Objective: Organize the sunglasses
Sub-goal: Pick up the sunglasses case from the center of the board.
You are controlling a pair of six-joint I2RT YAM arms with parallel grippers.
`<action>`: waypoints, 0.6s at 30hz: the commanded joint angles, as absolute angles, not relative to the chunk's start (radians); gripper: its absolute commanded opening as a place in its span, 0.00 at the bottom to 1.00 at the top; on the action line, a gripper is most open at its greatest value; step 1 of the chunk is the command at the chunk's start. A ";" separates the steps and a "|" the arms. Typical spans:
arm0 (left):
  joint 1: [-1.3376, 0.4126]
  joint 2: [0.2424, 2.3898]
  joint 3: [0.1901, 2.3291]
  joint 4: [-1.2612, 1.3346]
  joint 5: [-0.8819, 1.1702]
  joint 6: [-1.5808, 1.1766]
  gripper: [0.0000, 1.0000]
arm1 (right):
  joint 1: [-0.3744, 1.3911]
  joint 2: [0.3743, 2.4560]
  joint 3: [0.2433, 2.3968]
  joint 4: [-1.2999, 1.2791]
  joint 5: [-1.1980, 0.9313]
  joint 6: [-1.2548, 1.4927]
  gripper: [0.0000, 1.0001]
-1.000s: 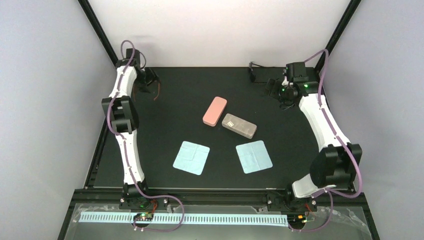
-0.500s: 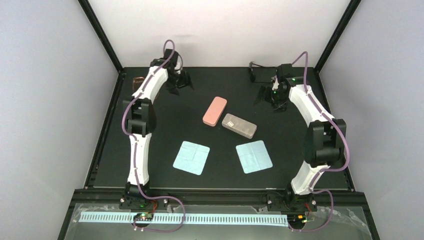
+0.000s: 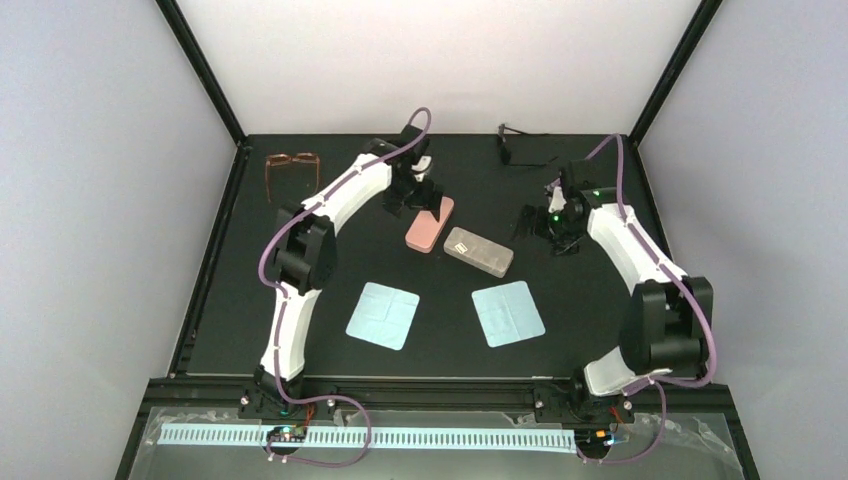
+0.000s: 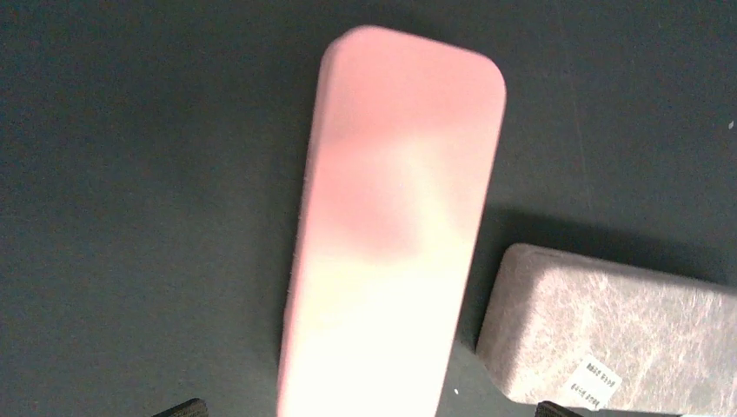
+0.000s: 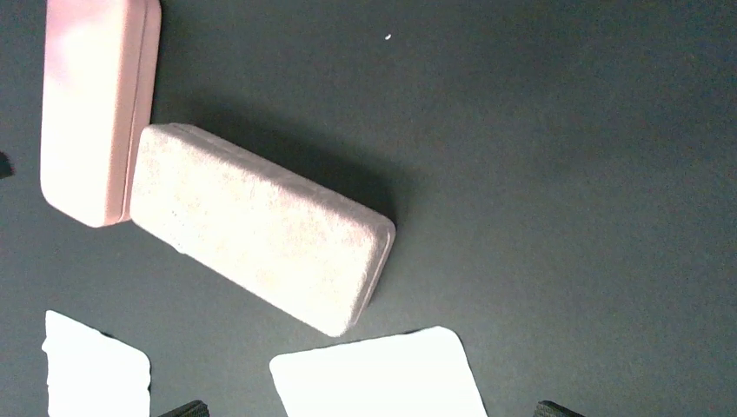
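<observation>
Black, thin-framed sunglasses (image 3: 510,132) lie at the far edge of the table (image 3: 450,345), towards the right corner, and neither of your arms is touching them. They are well apart from both cases.

Your left gripper (image 3: 428,203) hangs over the far end of the pink case (image 4: 391,234). Its fingers are spread wide. In the left wrist view the case runs between the two tips with bare table on its left and the grey case on its right, so nothing is pinched.

Your right gripper (image 3: 538,230) is also spread wide and holds nothing. It hangs just to the right of the grey case (image 5: 261,228), between this case and the sunglasses.

The two cases lie in the middle of the table. One end of the grey case is touching, or almost touching, the near end of the pink case; I cannot tell which. The grey case has a small white label on top.

Nearer to you lie two light blue cloths, the left cloth (image 3: 382,315) and the right cloth (image 3: 508,313), flat and apart from each other.

A second pair of glasses with a brown frame (image 3: 292,164) lies at the far left corner, well apart from everything else.
</observation>
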State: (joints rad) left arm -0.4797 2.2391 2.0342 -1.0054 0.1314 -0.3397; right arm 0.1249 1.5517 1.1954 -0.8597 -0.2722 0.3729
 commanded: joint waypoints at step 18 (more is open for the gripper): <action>-0.531 2.361 2.041 -1.026 0.121 -0.275 0.99 | 0.130 1.182 0.914 -0.873 -0.285 0.389 1.00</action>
